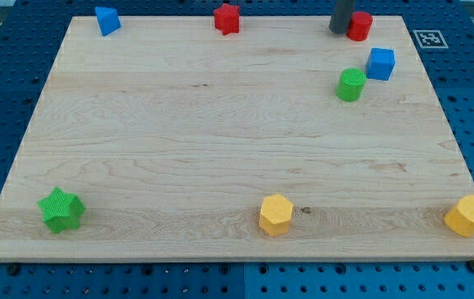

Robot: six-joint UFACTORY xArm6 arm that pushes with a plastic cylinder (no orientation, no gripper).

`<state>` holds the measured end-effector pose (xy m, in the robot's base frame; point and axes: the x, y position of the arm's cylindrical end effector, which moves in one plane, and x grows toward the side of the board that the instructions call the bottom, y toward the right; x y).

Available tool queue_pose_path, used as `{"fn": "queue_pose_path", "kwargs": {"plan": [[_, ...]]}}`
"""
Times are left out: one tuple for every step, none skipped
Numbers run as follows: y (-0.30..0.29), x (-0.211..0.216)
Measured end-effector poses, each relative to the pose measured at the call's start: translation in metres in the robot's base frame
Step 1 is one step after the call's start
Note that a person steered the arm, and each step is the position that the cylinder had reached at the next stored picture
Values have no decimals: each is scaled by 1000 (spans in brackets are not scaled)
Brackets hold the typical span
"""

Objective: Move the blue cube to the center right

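The blue cube [380,63] lies on the wooden board [220,124] at the upper right, close to the right edge. A green cylinder [351,85] sits just below and left of it, almost touching. My tip [339,31] is at the view's top, right beside the left side of a red cylinder [359,26]. The tip is above and left of the blue cube, apart from it.
A blue triangular block [107,20] lies at the top left and a red star [227,18] at the top middle. A green star [61,209] is at the bottom left. A yellow hexagonal block lies at the bottom middle [276,214] and a yellow heart-shaped block at the bottom right [466,216].
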<state>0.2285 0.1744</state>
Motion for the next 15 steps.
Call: {"fn": "queue_pose_path", "kwargs": {"plan": [[0, 11], [-3, 27], [-5, 47], [4, 58], [30, 58], [45, 63], [45, 80], [45, 92], [47, 104], [53, 122], [62, 141], [67, 141], [67, 141], [67, 119], [64, 97]]}}
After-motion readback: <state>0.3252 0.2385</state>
